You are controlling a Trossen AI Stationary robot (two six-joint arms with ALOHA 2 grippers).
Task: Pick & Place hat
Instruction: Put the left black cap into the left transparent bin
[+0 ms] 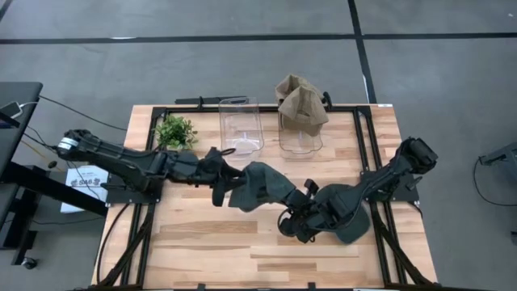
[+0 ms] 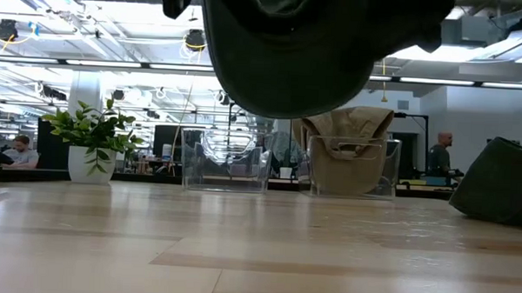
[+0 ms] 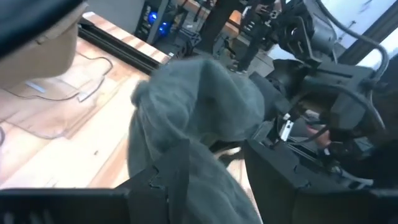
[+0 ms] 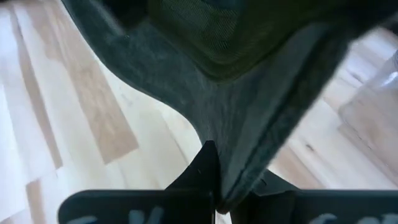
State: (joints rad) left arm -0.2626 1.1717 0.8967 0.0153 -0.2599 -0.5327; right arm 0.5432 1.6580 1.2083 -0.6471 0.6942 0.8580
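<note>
A grey hat [image 1: 260,186] hangs in mid-air over the middle of the table, seen from below in the low view [image 2: 290,52]. My right gripper [image 1: 287,210] is shut on its brim at the hat's right near side. My left gripper [image 1: 223,184] stands at the hat's left edge and looks open. In the left wrist view the hat [image 3: 199,106] fills the space just ahead of the fingers. A second dark hat [image 1: 354,226] lies on the table under my right arm. My left gripper has one finger [image 3: 169,174] in front of the hat's cloth, but I cannot tell whether it touches. My right gripper [image 4: 214,202] pinches the brim's edge [image 4: 233,165] between its two shut fingers, slanting down from the table's right near side. The hat is lifted clear of the table.
At the far edge stand an empty clear container [image 1: 241,125] and a clear container [image 1: 300,133] holding a tan hat [image 1: 300,99]. A small potted plant [image 1: 175,131] stands far left. Bare wood lies along the near edge [image 1: 242,259].
</note>
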